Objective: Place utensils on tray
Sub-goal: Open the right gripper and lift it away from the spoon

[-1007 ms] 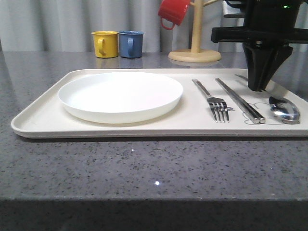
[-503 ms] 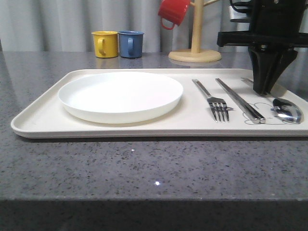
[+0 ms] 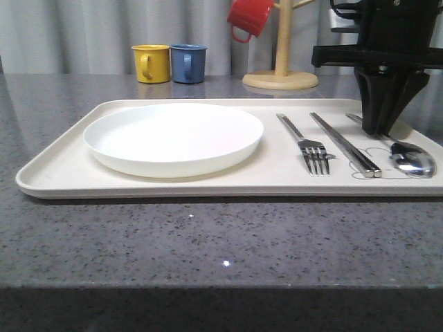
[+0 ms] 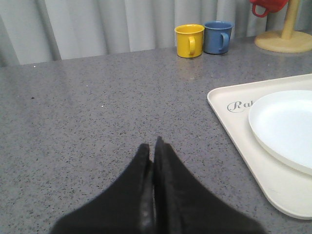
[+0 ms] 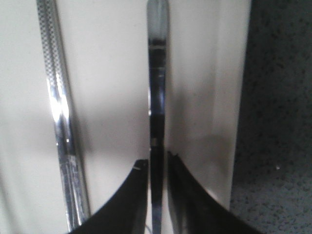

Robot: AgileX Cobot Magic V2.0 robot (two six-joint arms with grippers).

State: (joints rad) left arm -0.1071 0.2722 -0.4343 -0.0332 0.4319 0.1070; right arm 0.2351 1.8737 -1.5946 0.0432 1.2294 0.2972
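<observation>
The cream tray (image 3: 55, 173) lies on the grey counter. On it sit the white plate (image 3: 173, 137) at the left, then the fork (image 3: 308, 144), the chopsticks (image 3: 344, 144) and the spoon (image 3: 412, 159) at the right. My right gripper (image 3: 378, 130) points down over the spoon's handle. In the right wrist view its fingertips (image 5: 157, 163) are opening slightly around the handle (image 5: 157, 73), which lies on the tray beside the chopsticks (image 5: 61, 112). My left gripper (image 4: 152, 146) is shut and empty above bare counter, left of the tray's corner (image 4: 234, 126) and the plate (image 4: 287, 126).
A yellow mug (image 3: 151, 63) and a blue mug (image 3: 188, 63) stand behind the tray. A red mug (image 3: 249, 17) hangs on a wooden mug tree (image 3: 280, 77) at the back right. The tray's right rim runs close beside the spoon.
Over the last second my right gripper moved slightly right and the spoon shifted right with it. Since half a second ago almost nothing has moved. The left arm is still.
</observation>
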